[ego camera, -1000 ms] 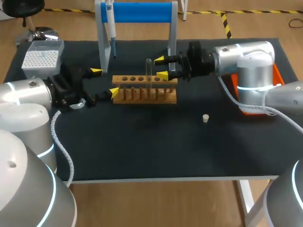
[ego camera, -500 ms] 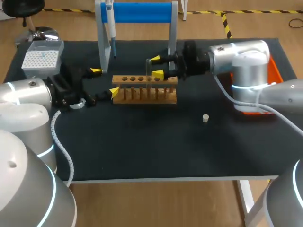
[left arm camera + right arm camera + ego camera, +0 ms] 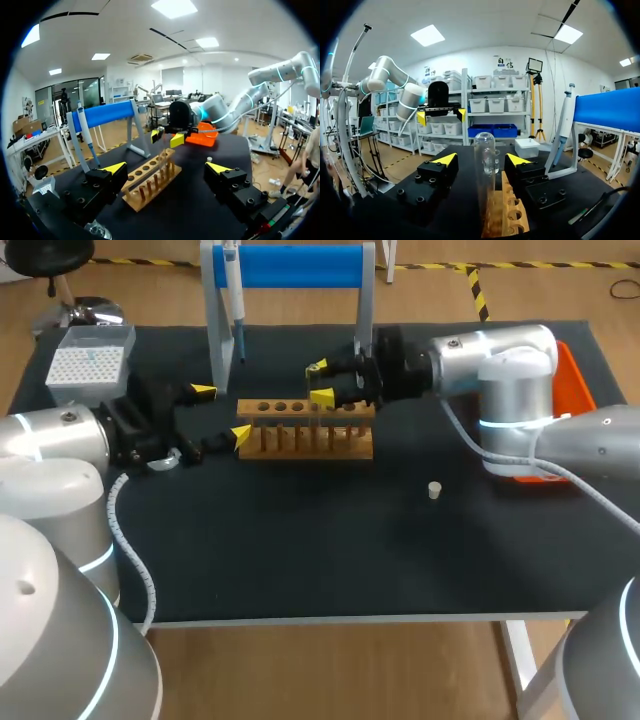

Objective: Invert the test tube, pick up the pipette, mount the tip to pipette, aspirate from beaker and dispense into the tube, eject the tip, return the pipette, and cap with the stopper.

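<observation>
Test tube (image 3: 484,170) stands upright in the rack (image 3: 305,435), right between the right gripper's (image 3: 320,382) spread fingers, which don't seem to touch it yet, probably lined up to grab and flip it, while the left gripper (image 3: 222,415) sits wide open off the rack's end.

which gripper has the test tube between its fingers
The right gripper: the test tube stands in the rack between its open fingers. The left gripper sits at the rack's other end, holding nothing.
</observation>
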### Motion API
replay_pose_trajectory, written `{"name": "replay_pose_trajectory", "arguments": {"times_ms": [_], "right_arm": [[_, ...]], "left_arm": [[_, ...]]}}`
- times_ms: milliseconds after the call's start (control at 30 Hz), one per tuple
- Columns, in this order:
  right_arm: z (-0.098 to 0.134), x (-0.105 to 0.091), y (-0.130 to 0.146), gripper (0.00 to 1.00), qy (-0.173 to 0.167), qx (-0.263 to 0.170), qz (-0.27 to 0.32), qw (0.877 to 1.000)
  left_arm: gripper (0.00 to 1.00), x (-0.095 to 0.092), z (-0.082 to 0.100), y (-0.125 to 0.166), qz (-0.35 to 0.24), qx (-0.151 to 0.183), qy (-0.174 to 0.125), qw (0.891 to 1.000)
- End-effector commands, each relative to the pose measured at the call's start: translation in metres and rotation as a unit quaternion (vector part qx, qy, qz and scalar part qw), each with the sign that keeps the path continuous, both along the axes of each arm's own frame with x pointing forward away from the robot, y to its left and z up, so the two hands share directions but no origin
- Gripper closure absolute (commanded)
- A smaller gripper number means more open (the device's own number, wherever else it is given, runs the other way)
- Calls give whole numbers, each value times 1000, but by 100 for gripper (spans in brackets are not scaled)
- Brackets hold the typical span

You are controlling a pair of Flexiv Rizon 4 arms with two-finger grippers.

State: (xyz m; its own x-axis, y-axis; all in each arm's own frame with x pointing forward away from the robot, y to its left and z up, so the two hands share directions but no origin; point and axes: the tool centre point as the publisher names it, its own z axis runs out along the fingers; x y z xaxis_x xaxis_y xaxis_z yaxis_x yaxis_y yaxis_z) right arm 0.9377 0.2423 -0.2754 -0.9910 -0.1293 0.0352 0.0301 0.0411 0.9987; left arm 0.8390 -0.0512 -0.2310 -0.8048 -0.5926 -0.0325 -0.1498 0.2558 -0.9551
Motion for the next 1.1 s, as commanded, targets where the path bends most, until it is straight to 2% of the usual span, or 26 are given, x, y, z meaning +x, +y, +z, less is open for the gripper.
{"name": "replay_pose_trajectory", "arguments": {"times_ms": [33,300,800,900,1033,1100], "right_arm": [[-2,2,3,45,0,2,2,1000],[-3,4,6,50,-1,2,3,1000],[-4,8,10,52,-7,3,6,1000],[-4,8,11,55,-6,4,5,1000],[-5,9,11,67,-5,7,4,1000],[-5,9,11,76,-4,8,2,1000]], "left_arm": [[0,-1,-1,0,1,-2,-2,1000],[0,-1,-1,0,1,-2,-2,1000],[0,-1,-1,0,1,-2,-2,1000],[0,-1,-1,0,1,-2,-2,1000],[0,-1,-1,0,1,-2,-2,1000],[0,-1,-1,0,1,-2,-2,1000]]}}
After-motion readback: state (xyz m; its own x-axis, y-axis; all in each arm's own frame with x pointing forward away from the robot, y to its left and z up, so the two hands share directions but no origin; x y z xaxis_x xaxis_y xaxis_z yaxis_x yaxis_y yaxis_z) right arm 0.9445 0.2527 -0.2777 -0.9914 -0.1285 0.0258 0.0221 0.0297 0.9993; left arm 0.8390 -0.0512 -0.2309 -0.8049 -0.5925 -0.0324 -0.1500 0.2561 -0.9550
